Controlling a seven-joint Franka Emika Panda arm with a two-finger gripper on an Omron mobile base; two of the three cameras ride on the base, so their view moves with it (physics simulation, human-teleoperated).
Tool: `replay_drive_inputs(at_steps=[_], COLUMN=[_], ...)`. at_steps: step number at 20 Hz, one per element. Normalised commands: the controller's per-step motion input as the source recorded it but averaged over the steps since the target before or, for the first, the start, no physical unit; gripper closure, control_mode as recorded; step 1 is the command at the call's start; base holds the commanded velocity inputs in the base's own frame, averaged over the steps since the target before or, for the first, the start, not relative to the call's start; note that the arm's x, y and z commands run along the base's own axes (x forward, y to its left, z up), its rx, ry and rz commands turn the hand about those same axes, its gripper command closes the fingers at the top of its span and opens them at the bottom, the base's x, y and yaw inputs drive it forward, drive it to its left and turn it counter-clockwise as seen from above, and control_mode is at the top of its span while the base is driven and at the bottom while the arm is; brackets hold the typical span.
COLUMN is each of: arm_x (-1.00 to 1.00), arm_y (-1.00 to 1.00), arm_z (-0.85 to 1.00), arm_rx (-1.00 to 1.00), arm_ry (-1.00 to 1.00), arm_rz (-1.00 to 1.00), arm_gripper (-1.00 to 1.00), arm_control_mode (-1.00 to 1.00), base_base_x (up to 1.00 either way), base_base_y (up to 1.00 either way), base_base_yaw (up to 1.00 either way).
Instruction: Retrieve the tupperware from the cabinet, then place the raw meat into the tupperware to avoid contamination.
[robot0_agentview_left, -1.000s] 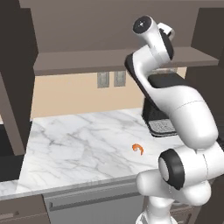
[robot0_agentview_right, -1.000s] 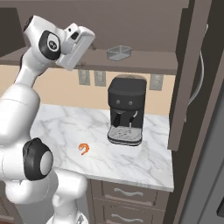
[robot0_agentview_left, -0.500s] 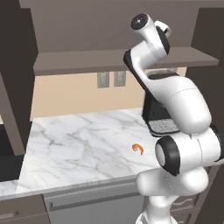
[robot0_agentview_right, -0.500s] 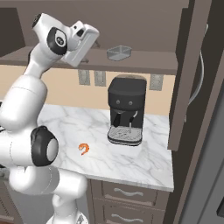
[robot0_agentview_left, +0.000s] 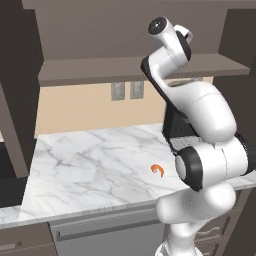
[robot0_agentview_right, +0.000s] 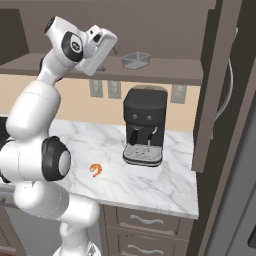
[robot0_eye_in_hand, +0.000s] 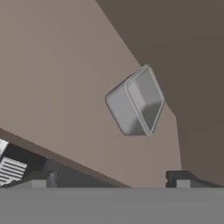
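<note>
**Gripper raised at cabinet shelf, tupperware not yet grasped**

The gripper (robot0_eye_in_hand: 112, 179) is held high at the level of the open cabinet's (robot0_agentview_right: 165, 75) brown inner shelf. In the hand view its two dark fingertips (robot0_eye_in_hand: 177, 178) stand far apart at the bottom edge, with nothing between them: jaws wide, holding nothing.

The tupperware (robot0_agentview_right: 136, 60), a small grey translucent container with rounded corners, rests on the shelf, open side up, directly above the coffee machine (robot0_agentview_right: 145, 125). In the hand view the tupperware (robot0_eye_in_hand: 135, 101) appears ahead of the fingertips and clear of them, rotated in the picture because the hand is rolled. From the right base view the hand sits left of the container, near it but apart.

The raw meat (robot0_agentview_left: 158, 170), a small curled orange piece, lies on the marble countertop (robot0_agentview_left: 85, 165), apart from the coffee machine's grated tray and on its left in the right base view (robot0_agentview_right: 96, 170). Nothing touches it.

A cabinet door with a long silver bar handle (robot0_agentview_right: 230, 85) stands open at the right of the right base view. Wall outlets (robot0_agentview_right: 105, 89) are on the beige backsplash under the shelf.
</note>
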Motion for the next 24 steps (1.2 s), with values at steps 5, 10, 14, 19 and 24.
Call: replay_drive_inputs(at_steps=[5,10,14,19,24], arm_x=[0.23,0.27,0.27,0.23,0.26], arm_y=[-0.17,-0.17,-0.14,-0.09,-0.1], arm_z=[-0.03,-0.07,-0.1,-0.1,-0.04], arm_rx=[-0.02,-0.03,-0.02,-0.02,0.0], arm_ry=[0.0,0.0,0.0,0.0,0.01], arm_rz=[0.0,0.0,0.0,0.0,0.0], arm_gripper=[-1.0,-1.0,-1.0,-1.0,-1.0], arm_control_mode=[-1.0,-1.0,-1.0,-1.0,-1.0], base_base_x=[0.0,0.0,0.0,0.0,0.0], base_base_y=[0.0,0.0,0.0,0.0,0.0], base_base_yaw=[0.0,0.0,0.0,0.0,0.0])
